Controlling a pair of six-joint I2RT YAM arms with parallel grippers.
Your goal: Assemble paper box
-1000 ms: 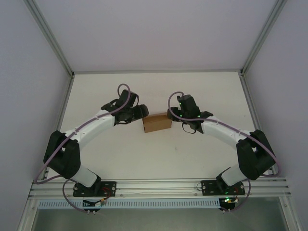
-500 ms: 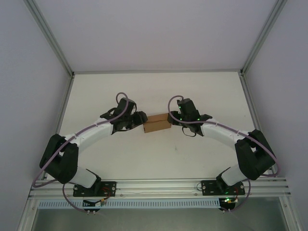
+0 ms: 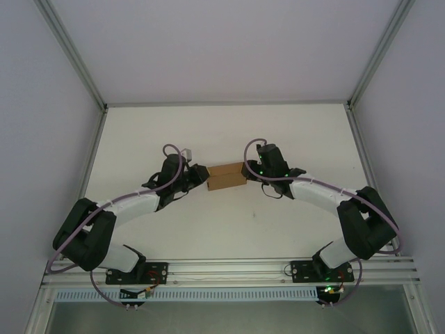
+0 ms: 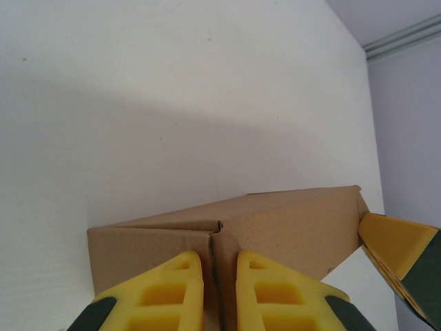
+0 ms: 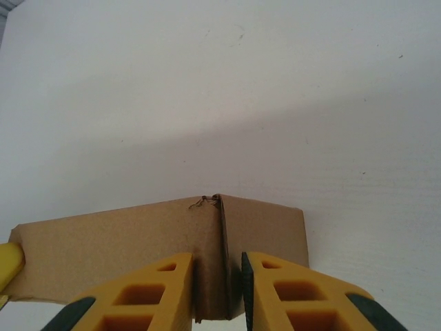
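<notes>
GRIP: left gripper clamped paper box end seam between its fingertips | right gripper straddled opposite corner, grip indeterminate | RISK: seam tearing under opposed pulling.

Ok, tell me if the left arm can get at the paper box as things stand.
Probably yes: the left claw sits at one end of the paper box, fingers pinching a cardboard edge, nothing between. The right claw is at the opposite end.

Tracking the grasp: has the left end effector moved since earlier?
Yes: the left end effector sank slightly, level with the paper box.
</notes>
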